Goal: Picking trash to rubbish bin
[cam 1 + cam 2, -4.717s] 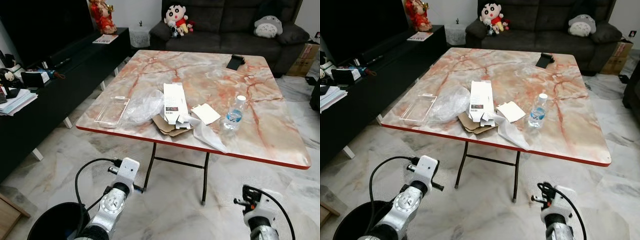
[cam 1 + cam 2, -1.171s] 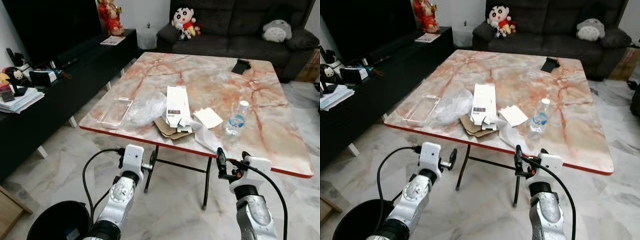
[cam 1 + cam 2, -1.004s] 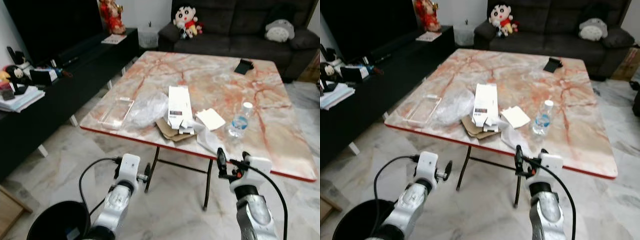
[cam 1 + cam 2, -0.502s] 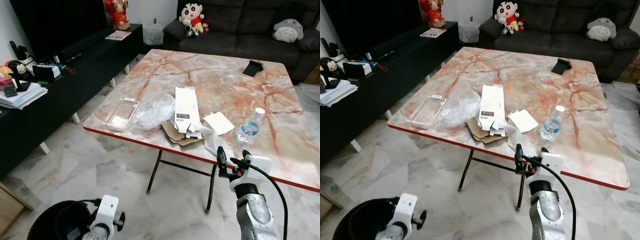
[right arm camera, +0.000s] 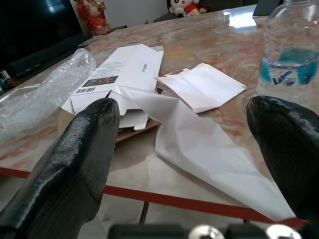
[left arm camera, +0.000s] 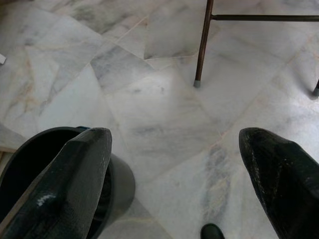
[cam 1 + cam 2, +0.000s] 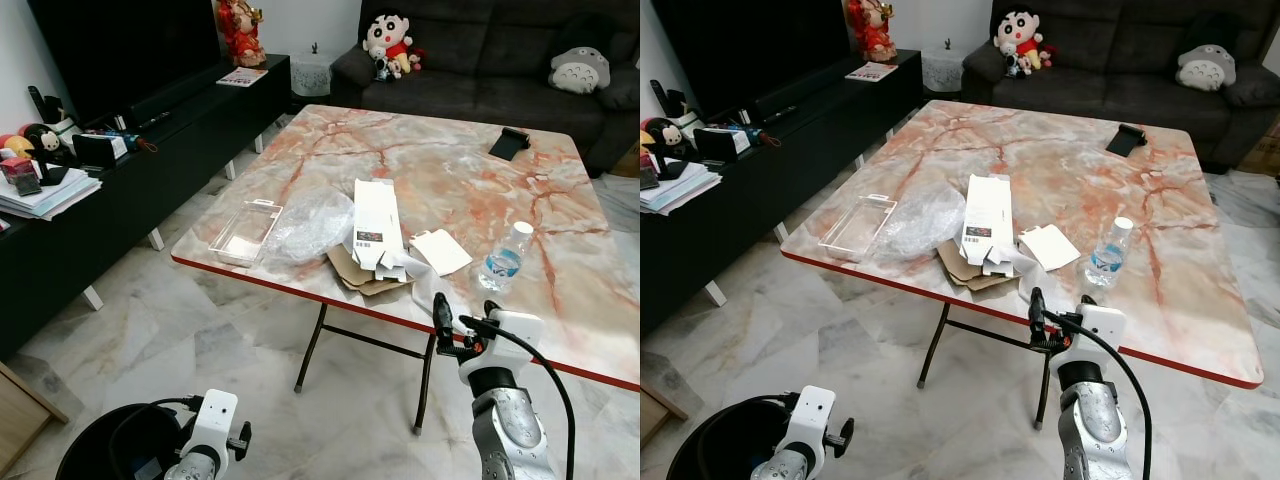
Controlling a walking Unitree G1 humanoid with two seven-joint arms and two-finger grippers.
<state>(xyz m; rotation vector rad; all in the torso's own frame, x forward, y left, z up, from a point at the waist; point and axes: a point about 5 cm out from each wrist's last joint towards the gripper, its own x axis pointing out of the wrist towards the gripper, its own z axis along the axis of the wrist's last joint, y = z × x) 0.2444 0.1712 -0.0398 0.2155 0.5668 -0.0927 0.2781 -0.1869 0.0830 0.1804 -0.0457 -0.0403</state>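
Observation:
Trash lies on the marble table: a clear plastic tray, crumpled bubble wrap, a white carton on brown cardboard, a white envelope, a white paper sheet drooping over the front edge, and a water bottle. My right gripper hovers open just before that edge, level with the sheet, bottle beyond its fingers. My left gripper hangs low and open beside the black bin; the left wrist view shows the bin's rim and bare floor.
A black TV cabinet with clutter runs along the left. A dark sofa with plush toys stands behind the table. A black object lies at the table's far corner. Table legs stand on marble floor.
My left arm has dropped from beside the table's legs down to the bin. The right gripper has risen to the table's edge. The view has shifted slightly.

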